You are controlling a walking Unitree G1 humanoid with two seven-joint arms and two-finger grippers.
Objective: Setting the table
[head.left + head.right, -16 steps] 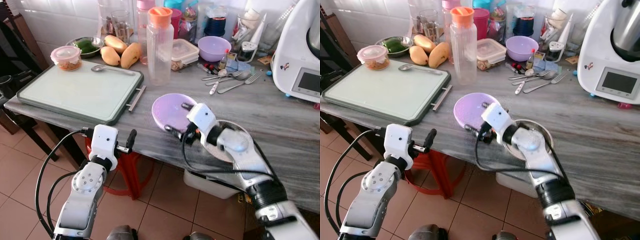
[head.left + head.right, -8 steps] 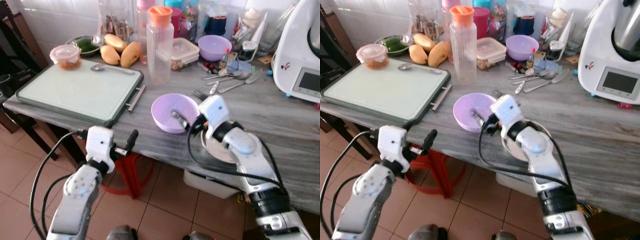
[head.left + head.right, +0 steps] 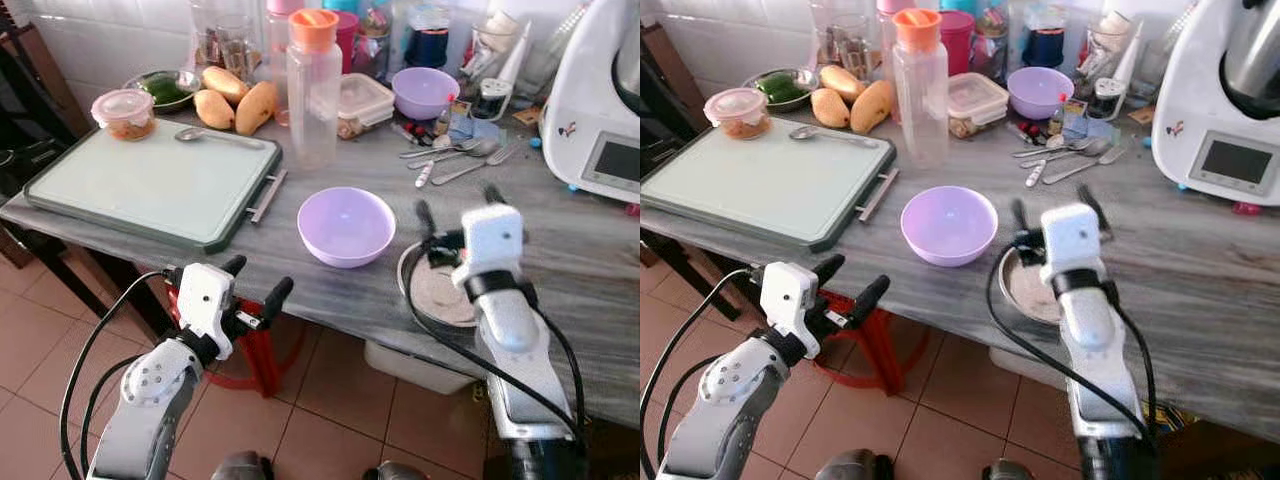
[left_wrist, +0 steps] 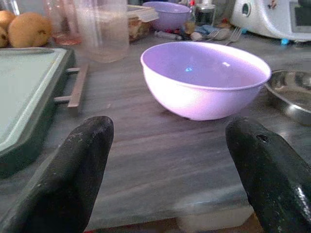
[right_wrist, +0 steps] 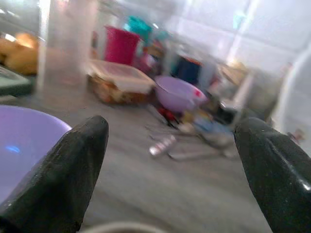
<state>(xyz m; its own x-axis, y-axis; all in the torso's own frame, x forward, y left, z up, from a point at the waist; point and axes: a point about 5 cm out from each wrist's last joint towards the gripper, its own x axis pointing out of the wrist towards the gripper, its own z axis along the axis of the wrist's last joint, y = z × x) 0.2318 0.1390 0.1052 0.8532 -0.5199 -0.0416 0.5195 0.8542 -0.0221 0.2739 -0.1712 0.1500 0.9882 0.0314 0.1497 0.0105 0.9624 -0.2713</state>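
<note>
A light purple bowl [image 3: 346, 225] stands upright and empty on the grey table [image 3: 330, 300], near the front edge. Beside it on the right stands a round metal bowl [image 3: 440, 292]. My right gripper [image 3: 457, 203] hovers above that metal bowl, open and holding nothing, a short way from the purple bowl. My left gripper [image 3: 256, 279] hangs open at the table's front edge, pointing at the purple bowl [image 4: 204, 77]. Forks and spoons [image 3: 455, 155] lie in a loose bunch further back. In the right wrist view the purple bowl's rim [image 5: 24, 145] sits beside one finger.
A green cutting board [image 3: 150, 180] with a spoon [image 3: 205, 135] covers the table's left. Behind stand a clear bottle with orange cap [image 3: 312, 85], mangoes [image 3: 235, 105], a lidded tub [image 3: 125, 112], a second purple bowl [image 3: 425, 92] and a white appliance [image 3: 600, 110].
My right gripper has let go of the purple bowl, which was tilted and now stands upright. The right arm has drawn back to the right, over the metal bowl.
</note>
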